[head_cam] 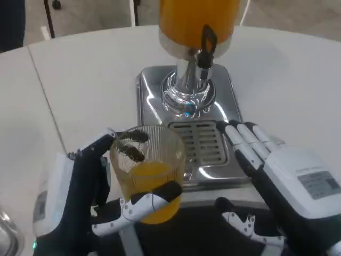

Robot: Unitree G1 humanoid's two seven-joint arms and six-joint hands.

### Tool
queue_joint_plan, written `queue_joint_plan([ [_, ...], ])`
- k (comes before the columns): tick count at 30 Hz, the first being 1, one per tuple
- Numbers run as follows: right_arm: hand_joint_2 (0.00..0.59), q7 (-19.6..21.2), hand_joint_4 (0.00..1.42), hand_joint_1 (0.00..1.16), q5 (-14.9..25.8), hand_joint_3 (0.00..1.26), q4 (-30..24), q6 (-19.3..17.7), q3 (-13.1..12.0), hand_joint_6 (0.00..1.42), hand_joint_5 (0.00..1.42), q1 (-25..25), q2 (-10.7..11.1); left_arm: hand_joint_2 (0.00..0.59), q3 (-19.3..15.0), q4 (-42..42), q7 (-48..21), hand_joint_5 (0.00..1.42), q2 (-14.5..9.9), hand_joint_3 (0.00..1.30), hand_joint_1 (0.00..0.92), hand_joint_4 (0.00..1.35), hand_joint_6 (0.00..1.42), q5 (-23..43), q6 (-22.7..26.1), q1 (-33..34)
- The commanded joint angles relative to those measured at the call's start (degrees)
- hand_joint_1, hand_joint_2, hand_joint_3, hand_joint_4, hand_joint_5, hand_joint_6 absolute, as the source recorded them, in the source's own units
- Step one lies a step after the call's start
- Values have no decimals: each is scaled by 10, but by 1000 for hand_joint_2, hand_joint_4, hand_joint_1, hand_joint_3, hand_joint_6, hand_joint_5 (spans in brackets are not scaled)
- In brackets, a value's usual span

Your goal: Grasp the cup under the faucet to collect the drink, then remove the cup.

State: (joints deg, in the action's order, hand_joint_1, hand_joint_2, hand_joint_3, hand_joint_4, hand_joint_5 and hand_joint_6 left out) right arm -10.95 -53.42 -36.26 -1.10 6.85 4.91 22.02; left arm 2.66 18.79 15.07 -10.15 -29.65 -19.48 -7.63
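Note:
A clear ribbed glass cup partly filled with orange drink is gripped by my left hand, thumb across its front and fingers behind it. The cup is near the front-left corner of the dispenser's steel base, away from the faucet. The black faucet lever hangs under the orange juice tank. The slotted drip grille lies bare. My right hand hovers open above the base's right front edge, fingers pointing toward the grille, holding nothing.
The dispenser stands mid-table on the white tabletop. A seam in the table runs down the left side. A metal object's edge peeks in at the bottom left. Chair legs stand beyond the far table edge.

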Motion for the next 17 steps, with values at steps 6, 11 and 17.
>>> queue_joint_plan([
  [6, 427, -1, 0, 637, 6, 4, 5, -1, -14, 110, 0, 2, 1, 75, -2, 17, 1, 1424, 8, 1180, 569, 1337, 1424, 1, -10, 2],
  [11, 427, 1, 0, 637, 2, 4, 6, 0, -11, 110, 0, 6, -4, 76, 2, 20, 0, 1424, 13, 1180, 568, 1337, 1424, -2, -10, 1],
  [17, 427, 4, 0, 637, 2, 4, 6, 0, -14, 110, 0, 10, -5, 76, 2, 21, -2, 1424, 15, 1180, 568, 1337, 1424, -2, -9, 1],
])
